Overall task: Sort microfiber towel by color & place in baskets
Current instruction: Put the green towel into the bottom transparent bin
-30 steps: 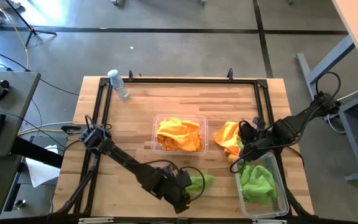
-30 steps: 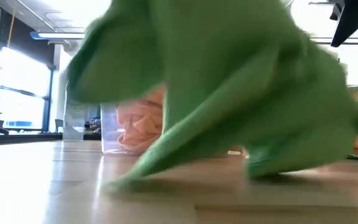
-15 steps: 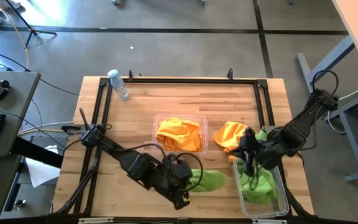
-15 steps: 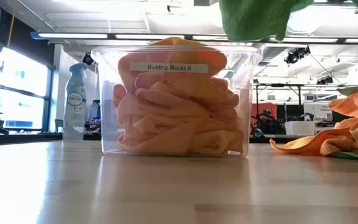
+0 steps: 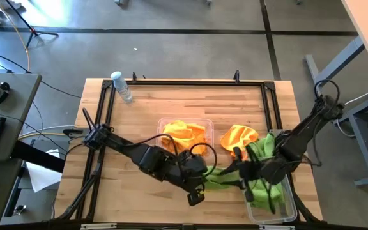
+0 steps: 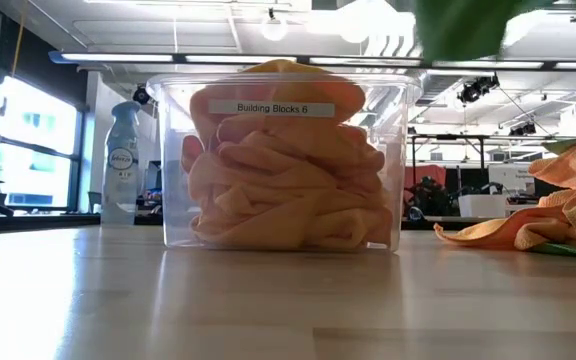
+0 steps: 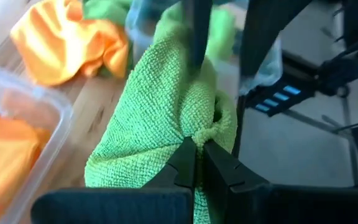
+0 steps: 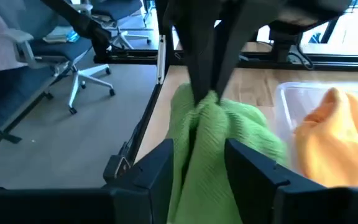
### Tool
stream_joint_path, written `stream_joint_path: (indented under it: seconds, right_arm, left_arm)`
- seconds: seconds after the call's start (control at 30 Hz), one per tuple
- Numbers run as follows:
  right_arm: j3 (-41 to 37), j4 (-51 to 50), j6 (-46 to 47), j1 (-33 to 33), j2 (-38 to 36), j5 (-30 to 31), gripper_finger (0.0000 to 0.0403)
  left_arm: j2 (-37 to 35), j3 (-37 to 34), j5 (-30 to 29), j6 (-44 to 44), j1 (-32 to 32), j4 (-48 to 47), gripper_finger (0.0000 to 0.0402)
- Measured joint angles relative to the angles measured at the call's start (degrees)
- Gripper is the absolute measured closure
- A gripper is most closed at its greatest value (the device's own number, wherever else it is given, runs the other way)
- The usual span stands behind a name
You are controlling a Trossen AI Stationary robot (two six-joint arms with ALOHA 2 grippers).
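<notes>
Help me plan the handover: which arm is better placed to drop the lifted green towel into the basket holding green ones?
Right. The left gripper pinches the green towel, but the right gripper straddles its other end, open, beside the green basket at the table's right edge.

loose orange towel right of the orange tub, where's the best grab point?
Pinch the raised hump in the middle of the orange towel, coming straight down from above. It lies crumpled in a mound on the table. Its edges sit thin against the wood, and a green towel crowds its right side.
</notes>
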Motion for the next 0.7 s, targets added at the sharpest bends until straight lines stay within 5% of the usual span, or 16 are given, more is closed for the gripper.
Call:
stream_joint_path:
  seconds: [0.57, 0.7]
  right_arm:
    - [0.06, 4.86, -2.69, -3.32, 6.79, 1.31, 0.0226]
    - [0.28, 4.92, -3.27, -3.70, 6.81, 0.93, 0.0247]
  left_arm:
    - [0.04, 0.00, 0.96, 5.65, 0.67, 8.25, 0.0401]
    - [0.04, 0.00, -0.03, 5.64, 0.65, 8.22, 0.0401]
